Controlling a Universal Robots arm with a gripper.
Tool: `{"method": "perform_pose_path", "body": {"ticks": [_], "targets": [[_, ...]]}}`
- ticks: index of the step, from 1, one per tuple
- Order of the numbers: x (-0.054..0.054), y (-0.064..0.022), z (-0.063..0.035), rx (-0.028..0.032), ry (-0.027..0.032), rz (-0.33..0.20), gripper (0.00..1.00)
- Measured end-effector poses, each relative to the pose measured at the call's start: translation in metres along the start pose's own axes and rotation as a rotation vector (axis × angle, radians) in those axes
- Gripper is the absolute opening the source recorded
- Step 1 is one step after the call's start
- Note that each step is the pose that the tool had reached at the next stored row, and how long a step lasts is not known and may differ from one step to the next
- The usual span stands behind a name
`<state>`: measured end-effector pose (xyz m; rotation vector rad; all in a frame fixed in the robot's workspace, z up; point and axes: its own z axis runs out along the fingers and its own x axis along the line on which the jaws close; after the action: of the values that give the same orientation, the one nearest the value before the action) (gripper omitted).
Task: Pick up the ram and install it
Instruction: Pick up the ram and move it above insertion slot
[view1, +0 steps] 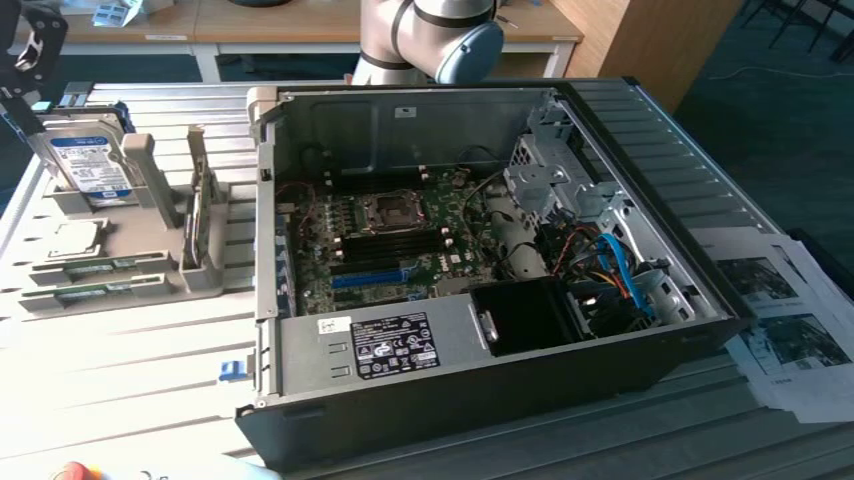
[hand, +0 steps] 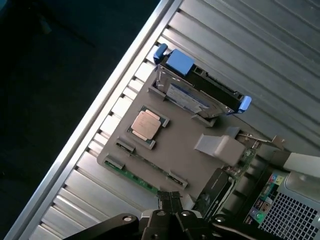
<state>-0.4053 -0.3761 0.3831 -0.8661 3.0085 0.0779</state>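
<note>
The ram (hand: 131, 176) is a narrow green stick lying in a slot at the edge of a grey holder (hand: 180, 150). In the exterior view it is the green strip (view1: 83, 295) at the holder's front, with a second similar strip (view1: 87, 268) just behind it. My gripper (hand: 170, 199) hovers well above the holder, close to the ram end, its fingers shut with nothing between them. In the exterior view, the gripper (view1: 30, 60) is the dark shape at the far left, above the holder.
A square silver processor (hand: 146, 125) and a hard drive (hand: 200, 95) with blue clips share the holder. The open computer case (view1: 481, 400) fills the table's middle, with its motherboard (view1: 387, 245) exposed. Papers (view1: 787, 320) lie at the exterior view's right. The table edge (hand: 100, 100) runs beside the holder.
</note>
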Motion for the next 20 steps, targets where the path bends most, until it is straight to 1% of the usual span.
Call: {"method": "perform_pose_path", "body": {"ticks": [20], "targets": [[0.0000,0.0000,0.0002,-0.0084,0.0164,-0.362,0.10]]}}
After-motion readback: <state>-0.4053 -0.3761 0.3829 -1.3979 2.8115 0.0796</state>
